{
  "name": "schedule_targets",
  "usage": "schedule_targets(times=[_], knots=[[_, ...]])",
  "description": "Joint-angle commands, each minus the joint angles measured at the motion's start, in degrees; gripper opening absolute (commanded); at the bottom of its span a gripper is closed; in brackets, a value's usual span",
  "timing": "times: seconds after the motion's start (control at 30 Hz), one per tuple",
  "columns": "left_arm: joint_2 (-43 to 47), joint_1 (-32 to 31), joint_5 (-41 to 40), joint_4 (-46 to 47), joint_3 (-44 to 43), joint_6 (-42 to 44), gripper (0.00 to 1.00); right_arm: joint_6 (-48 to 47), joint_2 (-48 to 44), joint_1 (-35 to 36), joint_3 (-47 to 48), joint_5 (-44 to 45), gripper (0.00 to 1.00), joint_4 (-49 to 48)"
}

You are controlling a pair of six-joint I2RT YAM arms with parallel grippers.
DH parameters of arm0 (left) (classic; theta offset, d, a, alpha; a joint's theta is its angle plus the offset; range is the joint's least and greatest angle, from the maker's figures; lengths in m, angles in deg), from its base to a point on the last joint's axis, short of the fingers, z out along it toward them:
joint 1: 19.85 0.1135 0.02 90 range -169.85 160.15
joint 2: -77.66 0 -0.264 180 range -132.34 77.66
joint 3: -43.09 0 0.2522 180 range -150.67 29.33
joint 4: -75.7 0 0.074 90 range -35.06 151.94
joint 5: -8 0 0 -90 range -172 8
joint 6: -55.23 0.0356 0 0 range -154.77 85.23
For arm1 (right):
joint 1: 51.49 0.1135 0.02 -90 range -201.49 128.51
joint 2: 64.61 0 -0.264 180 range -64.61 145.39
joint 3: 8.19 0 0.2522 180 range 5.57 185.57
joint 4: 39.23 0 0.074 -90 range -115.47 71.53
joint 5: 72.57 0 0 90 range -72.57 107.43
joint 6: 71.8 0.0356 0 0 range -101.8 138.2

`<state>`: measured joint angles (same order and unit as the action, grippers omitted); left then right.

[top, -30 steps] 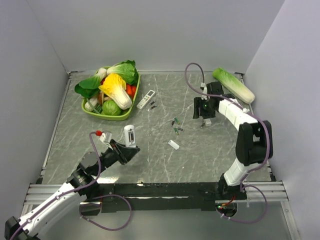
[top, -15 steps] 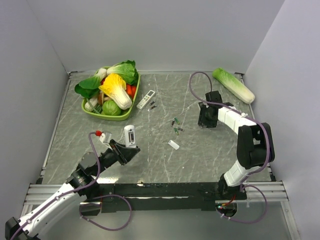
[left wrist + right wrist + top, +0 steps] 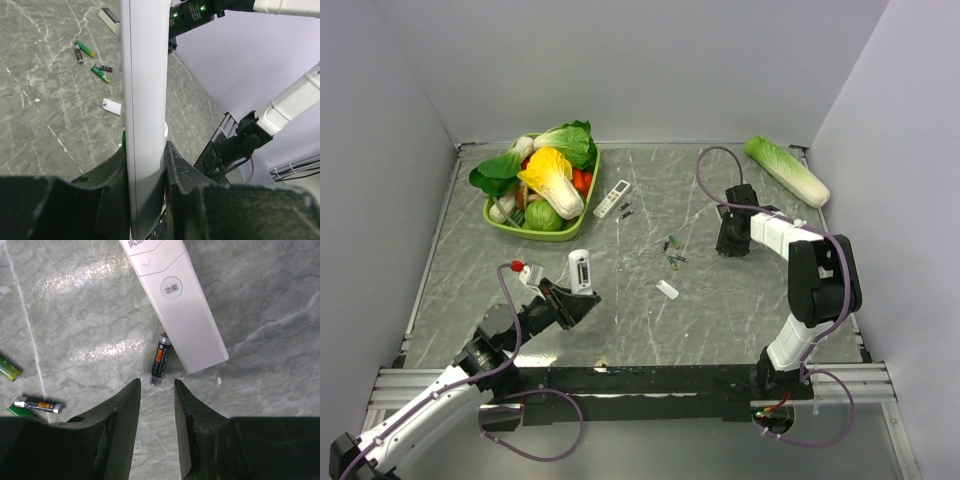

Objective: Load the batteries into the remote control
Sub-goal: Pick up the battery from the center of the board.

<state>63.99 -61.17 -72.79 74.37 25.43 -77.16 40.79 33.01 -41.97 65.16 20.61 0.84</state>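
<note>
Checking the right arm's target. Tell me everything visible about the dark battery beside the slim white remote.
The dark battery is a small slim cylinder, black with an orange label and metallic ends. It lies flat on the grey marbled table, close against the long edge of the slim white remote, near its end. The right end effector hangs over the battery's near end, fingers apart.

White remote control (image 3: 581,272) upright and aloft at near left; slim greenish batteries (image 3: 672,250) loose, flat, scattered centrally.

Probably a robot lab — plain walls (image 3: 620,70) boxing a marble-look table (image 3: 720,320).
</note>
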Motion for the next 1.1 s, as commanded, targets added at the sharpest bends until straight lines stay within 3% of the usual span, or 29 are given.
schedule_targets(times=[0.0, 0.5, 0.67, 0.87, 1.07], knots=[[-0.1, 0.1, 0.9, 4.0, -0.8, -0.1, 0.01, 1.4, 2.2, 0.9, 1.4, 2.6, 0.39, -1.3], [1.1, 0.1, 0.6, 2.8, -0.7, -0.3, 0.01, 2.2, 3.9, 2.3, 2.4, 5.2, 0.35, -0.1], [1.4, 0.2, 0.7, 2.3, -0.9, -0.3, 0.01, 2.1, 4.0, 2.3, 2.5, 5.2, 0.27, 0.1], [1.6, 0.2, 0.8, 2.2, -0.6, -0.8, 0.01, 0.9, 3.3, 3.4, 1.8, 4.3, 0.09, -0.7], [-0.9, 0.2, 1.2, 5.0, -0.2, -1.0, 0.01, -2.3, -0.9, 8.9, 2.0, 4.8, 0.05, 0.1]])
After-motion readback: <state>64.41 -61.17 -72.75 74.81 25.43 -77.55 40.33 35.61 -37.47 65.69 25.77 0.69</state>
